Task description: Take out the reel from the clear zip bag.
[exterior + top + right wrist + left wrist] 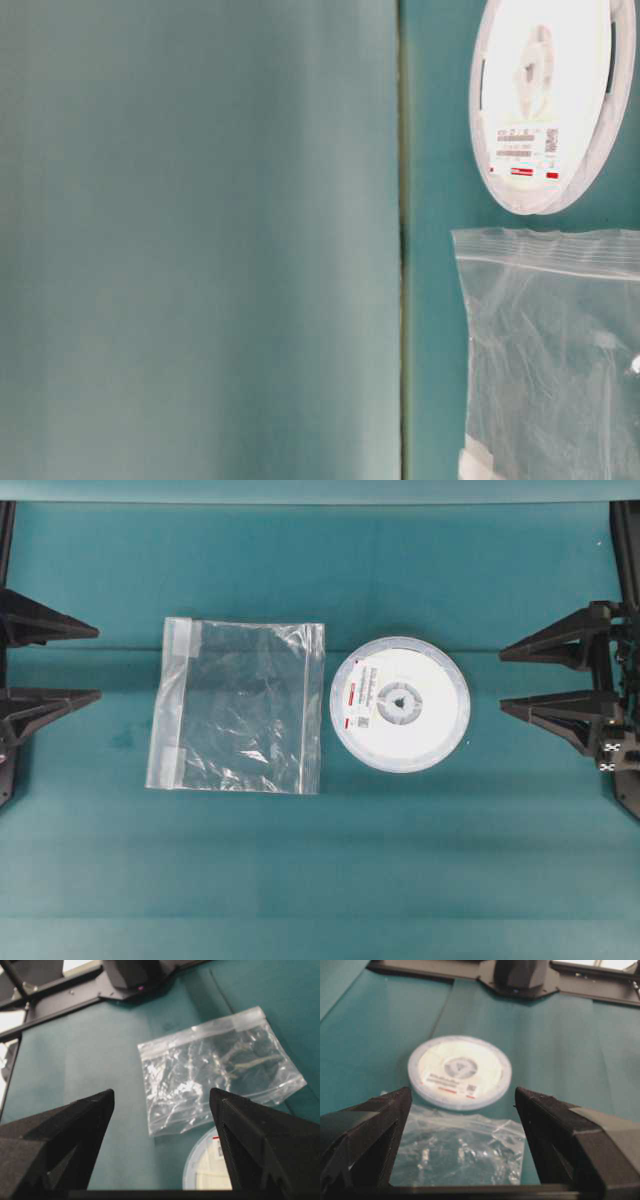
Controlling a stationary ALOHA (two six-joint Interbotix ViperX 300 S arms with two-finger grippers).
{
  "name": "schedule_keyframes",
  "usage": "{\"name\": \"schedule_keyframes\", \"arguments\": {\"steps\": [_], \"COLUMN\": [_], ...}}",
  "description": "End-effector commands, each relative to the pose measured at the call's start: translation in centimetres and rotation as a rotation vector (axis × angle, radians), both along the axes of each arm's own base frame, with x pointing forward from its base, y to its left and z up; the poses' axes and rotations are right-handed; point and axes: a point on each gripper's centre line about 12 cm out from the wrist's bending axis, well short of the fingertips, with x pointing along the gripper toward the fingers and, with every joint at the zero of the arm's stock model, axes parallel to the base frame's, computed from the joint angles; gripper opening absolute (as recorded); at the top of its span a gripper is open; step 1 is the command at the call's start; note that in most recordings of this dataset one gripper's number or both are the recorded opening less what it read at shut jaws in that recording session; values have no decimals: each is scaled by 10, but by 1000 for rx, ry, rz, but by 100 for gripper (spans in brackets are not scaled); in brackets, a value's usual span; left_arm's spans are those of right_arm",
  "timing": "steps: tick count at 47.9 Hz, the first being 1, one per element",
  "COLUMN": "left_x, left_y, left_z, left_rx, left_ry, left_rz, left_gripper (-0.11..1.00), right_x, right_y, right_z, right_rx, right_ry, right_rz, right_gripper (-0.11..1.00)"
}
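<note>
The reel (400, 704), a flat white disc with a grey hub and a red-marked label, lies bare on the teal cloth, just right of the clear zip bag (238, 705). The bag lies flat and crinkled, with nothing inside it that I can see. A narrow gap separates the two. My left gripper (99, 662) hangs open at the left edge, apart from the bag. My right gripper (501, 680) stands open at the right edge, short of the reel. The left wrist view shows the bag (460, 1152) near and the reel (460, 1071) beyond it. Bag (220, 1067) and reel (210, 1170) both show in the right wrist view.
Teal cloth (320, 860) covers the table, with a fold line running across it behind the bag. The black base of the opposite arm (520, 977) shows at the far side in the left wrist view, and another base (132, 975) in the right wrist view.
</note>
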Motion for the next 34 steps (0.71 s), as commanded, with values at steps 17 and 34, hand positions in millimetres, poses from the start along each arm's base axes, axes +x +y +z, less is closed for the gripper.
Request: {"name": "schedule_keyframes", "arguments": {"steps": [17,34], "left_x": [2,2], "left_y": [0,0], "left_z": [6,6], "left_rx": [-1,-32], "left_ry": [-16,-17], "left_rz": [-1,1], "left_gripper": [92,92], "right_x": [2,1], "right_y": [0,0], "right_z": [8,9], "right_rx": [-17,-17], "right_ry": [-24,-30], "right_rz": [-1,-1], "right_gripper": [91,91]}}
